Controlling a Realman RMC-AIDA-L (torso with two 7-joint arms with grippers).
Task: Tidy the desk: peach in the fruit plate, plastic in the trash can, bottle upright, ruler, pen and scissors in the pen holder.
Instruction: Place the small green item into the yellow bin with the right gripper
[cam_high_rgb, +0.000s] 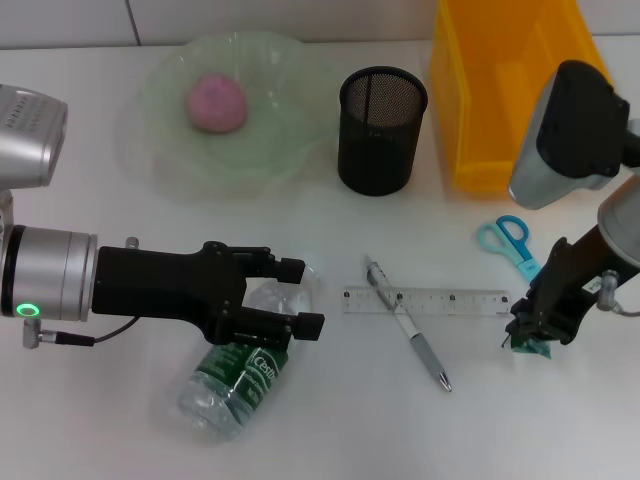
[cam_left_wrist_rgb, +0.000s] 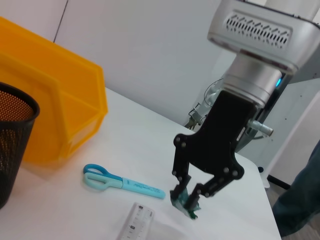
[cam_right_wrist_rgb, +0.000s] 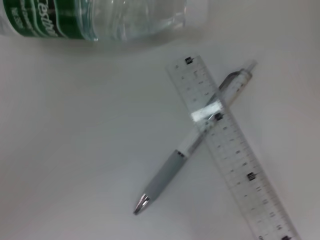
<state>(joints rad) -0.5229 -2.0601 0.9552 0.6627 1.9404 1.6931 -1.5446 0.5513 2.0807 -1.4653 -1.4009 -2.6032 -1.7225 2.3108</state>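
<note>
A clear bottle (cam_high_rgb: 232, 385) with a green label lies on its side at the front left. My left gripper (cam_high_rgb: 298, 297) is open, its jaws above the bottle. My right gripper (cam_high_rgb: 527, 335) is shut on a small green plastic scrap (cam_high_rgb: 527, 347) just above the table at the right; the left wrist view shows this gripper (cam_left_wrist_rgb: 187, 196) pinching the scrap (cam_left_wrist_rgb: 181, 202). A pink peach (cam_high_rgb: 216, 103) lies in the green plate (cam_high_rgb: 165, 80). A pen (cam_high_rgb: 410, 325) lies across a clear ruler (cam_high_rgb: 425, 300). Blue scissors (cam_high_rgb: 510, 240) lie near the yellow bin (cam_high_rgb: 500, 100).
A black mesh pen holder (cam_high_rgb: 380, 130) stands between the plate and the bin. The right wrist view shows the bottle (cam_right_wrist_rgb: 100, 20), ruler (cam_right_wrist_rgb: 230, 150) and pen (cam_right_wrist_rgb: 170, 170). The left wrist view shows the scissors (cam_left_wrist_rgb: 115, 182), bin (cam_left_wrist_rgb: 50, 110) and holder (cam_left_wrist_rgb: 10, 135).
</note>
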